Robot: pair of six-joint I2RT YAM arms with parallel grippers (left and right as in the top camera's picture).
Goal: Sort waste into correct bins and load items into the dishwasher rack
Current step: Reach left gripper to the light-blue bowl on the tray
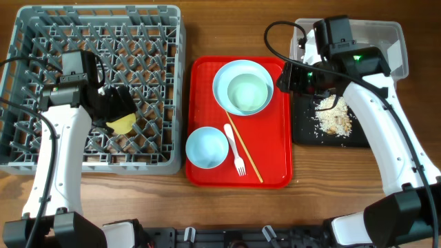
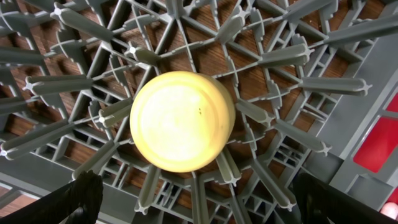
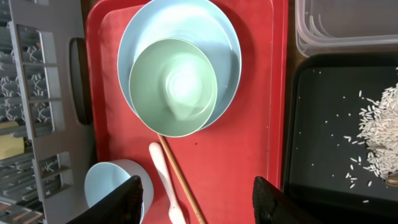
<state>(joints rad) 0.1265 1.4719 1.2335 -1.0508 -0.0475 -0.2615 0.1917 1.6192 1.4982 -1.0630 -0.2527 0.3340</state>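
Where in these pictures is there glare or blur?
Left wrist view: the yellow cup is washed out in its middle, and the fingers at the bottom corners are dark and soft. Right wrist view: a white glare sits inside the mint bowl. Overhead view: even light, nothing blurred.

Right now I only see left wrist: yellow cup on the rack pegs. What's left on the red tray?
Observer: A mint bowl on the blue plate, a smaller bowl, a white fork, a chopstick.
Operator: And the other arm?
Observer: Right pincer open, empty, over the red tray's right edge.
Operator: Scraps?
Observer: Beige scraps sit in the black tray, right of the red tray.
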